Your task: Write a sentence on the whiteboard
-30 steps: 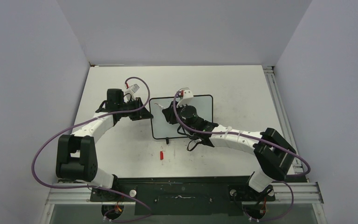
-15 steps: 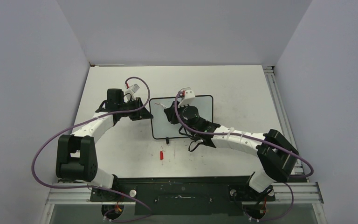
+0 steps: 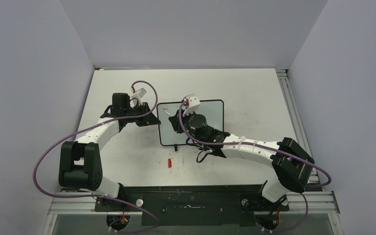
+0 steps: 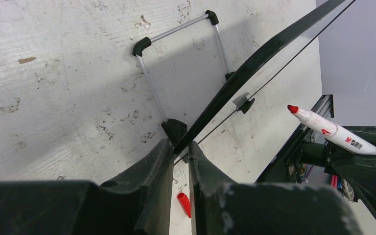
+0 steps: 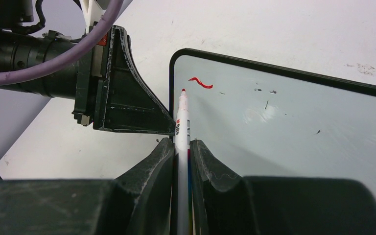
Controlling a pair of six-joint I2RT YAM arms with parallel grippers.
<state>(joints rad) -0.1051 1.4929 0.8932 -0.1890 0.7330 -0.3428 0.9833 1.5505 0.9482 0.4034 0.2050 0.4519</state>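
Whiteboard (image 3: pixel 214 115) mid-table, left gripper (image 4: pixel 180 147) pinching its nine o'clock edge. Right gripper (image 5: pixel 181 144) clamped tight on marker (image 5: pixel 181 112); sentence (image 5: pixel 199 82) just one red stroke at ten o'clock.

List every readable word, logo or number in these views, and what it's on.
"M" in red, followed by dark print too small to read: on the barrel of the marker, left wrist view.
The same label in the right wrist view: blurred, unreadable.
On the whiteboard: only one red wavy stroke near a corner, not a readable letter.
Nothing else carries legible text.
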